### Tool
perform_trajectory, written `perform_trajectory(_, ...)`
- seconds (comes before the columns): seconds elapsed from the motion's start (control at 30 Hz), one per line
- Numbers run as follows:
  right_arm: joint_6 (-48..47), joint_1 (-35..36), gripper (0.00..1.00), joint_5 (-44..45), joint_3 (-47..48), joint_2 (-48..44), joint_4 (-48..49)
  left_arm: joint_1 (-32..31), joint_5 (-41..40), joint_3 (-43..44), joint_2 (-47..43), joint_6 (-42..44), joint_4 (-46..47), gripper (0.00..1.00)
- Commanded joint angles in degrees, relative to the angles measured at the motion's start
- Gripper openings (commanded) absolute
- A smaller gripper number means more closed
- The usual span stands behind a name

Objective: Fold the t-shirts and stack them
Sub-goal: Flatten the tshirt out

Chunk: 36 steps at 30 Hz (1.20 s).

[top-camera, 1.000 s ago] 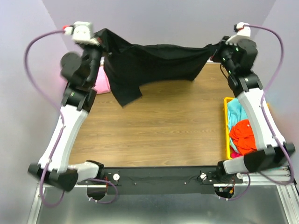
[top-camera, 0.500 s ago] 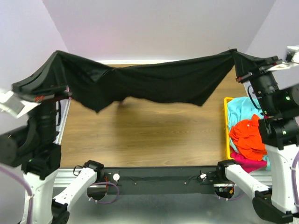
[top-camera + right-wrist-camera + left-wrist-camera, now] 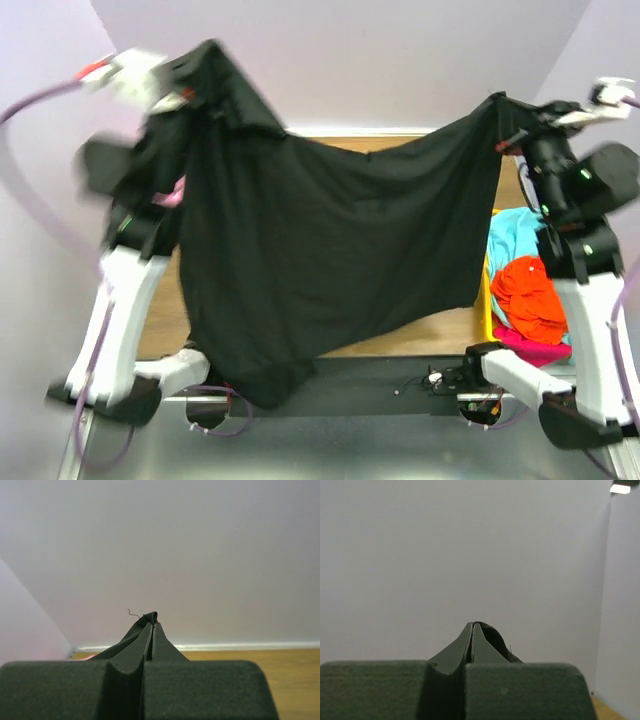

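- The black t-shirt [image 3: 330, 240] is no longer stretching as a narrow band across the far side. It is now hanging as a broad sheet.
- Its lower edge is drooping past the near edge of the table [image 3: 430, 345], covering most of the wood that was showing.
- The left gripper [image 3: 200, 88] is swinging up from low at the left edge to the far left corner, blurring as it moves.
- A bit of pink t-shirt [image 3: 175, 192] is showing again beside the left arm [image 3: 125, 300].

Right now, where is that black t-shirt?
In the overhead view the black t-shirt hangs spread in the air across the middle, pinched at its upper corners by the left gripper and right gripper, its right edge beside the yellow bin.
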Motion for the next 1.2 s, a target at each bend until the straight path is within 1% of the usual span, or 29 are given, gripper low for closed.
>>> perform_trajectory(0.0, -0.56, -0.05, 0.01, 10.78, -3.02, 8.54, -0.14, 0.18, -1.54, 0.63, 15.33, 1.46, -0.61, 0.0)
perform_trajectory(0.07, -0.13, -0.13, 0.01, 12.29, -5.13, 11.71, 2.06, 0.35, -2.95, 3.96, 20.63, 1.2, -0.87, 0.0)
perform_trajectory(0.1, -0.12, -0.13, 0.01, 13.6, -5.75, 16.17, 2.94, 1.05, -3.13, 5.28, 26.31, 0.94, -1.56, 0.0)
perform_trajectory(0.13, 0.14, -0.22, 0.01, 14.48, -5.93, 18.56, 4.42, 1.41, -3.31, 7.12, 29.5, 0.94, -2.27, 0.0)
perform_trajectory(0.17, 0.31, -0.31, 0.01, 15.36, -5.32, 21.89, 5.13, 1.76, -3.22, 11.92, 33.1, 0.67, -3.32, 0.0)
perform_trajectory(0.2, 0.49, -0.92, 0.01, 16.41, -4.62, 24.88, 5.75, 2.63, -3.31, 15.1, 40.97, 0.67, -4.63, 0.0)
perform_trajectory(0.23, 0.66, -1.53, 0.01, 16.6, -3.31, 28.05, 6.1, 3.08, -3.22, 18.88, 45.57, 0.32, -8.39, 0.0)
perform_trajectory(0.27, 0.93, -2.5, 0.01, 16.77, -0.16, 35.56, 6.63, 3.51, -3.31, 28.66, 50.49, -0.11, -11.38, 0.0)
perform_trajectory(0.3, 0.93, -2.85, 0.01, 17.21, 2.3, 39.29, 6.98, 3.95, -3.22, 34.59, 55.58, -0.38, -14.28, 0.1)
perform_trajectory(0.33, 0.93, -3.21, 0.01, 17.56, 5.03, 43.85, 7.07, 4.48, -4.87, 40.65, 65.9, -0.47, -18.93, 0.24)
perform_trajectory(0.37, 0.49, -3.64, 0.02, 17.83, 7.58, 47.55, 6.9, 4.75, -4.89, 52.11, 70.53, -0.47, -20.71, 0.38)
perform_trajectory(0.4, -0.29, -4.26, 0.22, 16.87, 14.48, 55.77, 6.81, 4.84, -5.15, 56.66, 77.54, -1.08, -21.95, 0.72)
perform_trajectory(0.43, -0.91, -4.44, 0.42, 16.25, 17.16, 58.9, 6.29, 4.84, -5.24, 59.75, 79.26, -1.35, -23.0, 0.86)
perform_trajectory(0.47, -1.09, -4.79, 0.8, 15.99, 19.97, 63.8, 4.89, 4.84, -4.98, 59.26, 79.54, -1.61, -22.41, 0.97)
perform_trajectory(0.5, -1.27, -4.88, 0.87, 15.64, 23.3, 65.33, 4.18, 4.84, -4.02, 56.04, 76.58, -2.22, -20.66, 0.99)
perform_trajectory(0.53, -1.18, -4.79, 0.92, 15.72, 24.12, 66.13, 3.65, 4.84, -4.01, 51.13, 73.94, -2.4, -15.33, 0.99)
perform_trajectory(0.57, -0.92, -4.88, 0.94, 15.81, 23.69, 66.4, 3.21, 4.75, -4.01, 40.64, 71.13, -2.49, -12.32, 0.99)
perform_trajectory(0.6, -0.48, -4.88, 1.0, 15.37, 22.99, 66.05, 3.21, 4.75, -4.01, 36.27, 68.32, -2.58, -9.86, 0.98)
perform_trajectory(0.63, 0.13, -4.79, 1.0, 14.93, 20.29, 64.66, 3.29, 4.75, -4.01, 31.1, 64.46, -2.75, -8.79, 0.98)
perform_trajectory(0.73, 0.93, -4.79, 1.0, 12.74, 15.88, 60.7, 3.29, 4.57, -4.45, 25.0, 58.11, -3.11, -8.78, 0.99)
perform_trajectory(0.77, 1.36, -4.79, 1.0, 12.04, 12.47, 59.73, 3.38, 4.4, -4.89, 19.93, 56.36, -3.28, -8.78, 0.98)
perform_trajectory(0.83, 1.89, -4.53, 1.0, 9.66, 9.38, 56.4, 3.56, 3.7, -7.52, 14.37, 51.08, -3.98, -7.56, 0.98)
perform_trajectory(0.87, 1.98, -4.09, 1.0, 9.13, 6.05, 55.25, 3.65, 3.52, -8.14, 8.43, 49.41, -4.33, -7.2, 0.98)
perform_trajectory(0.93, 1.9, -3.3, 1.0, 8.34, 2.61, 52.01, 4.08, 3.26, -9.72, 2.16, 44.33, -5.82, -5.45, 0.98)
perform_trajectory(0.97, 1.9, -2.69, 1.0, 7.82, -0.37, 50.94, 4.09, 3.26, -10.16, -4.22, 42.65, -6.61, -4.65, 0.98)
perform_trajectory(1.03, 2.07, -1.89, 1.0, 5.97, -3.81, 48.66, 4.78, 2.91, -11.57, -10.32, 37.2, -8.63, -2.89, 0.98)
perform_trajectory(1.07, 2.59, -1.19, 1.0, 5.36, -7.39, 46.38, 5.22, 2.56, -13.22, -16.62, 35.35, -10.04, -2.11, 0.98)
perform_trajectory(1.13, 3.56, -0.49, 1.0, 4.13, -10.84, 43.82, 6.8, 0.37, -16.47, -25.5, 29.83, -11.01, -0.61, 0.98)
perform_trajectory(1.17, 4.09, -0.14, 1.0, 3.6, -12.68, 42.68, 7.25, -0.86, -18.23, -28.43, 28.14, -11.37, -0.17, 0.98)
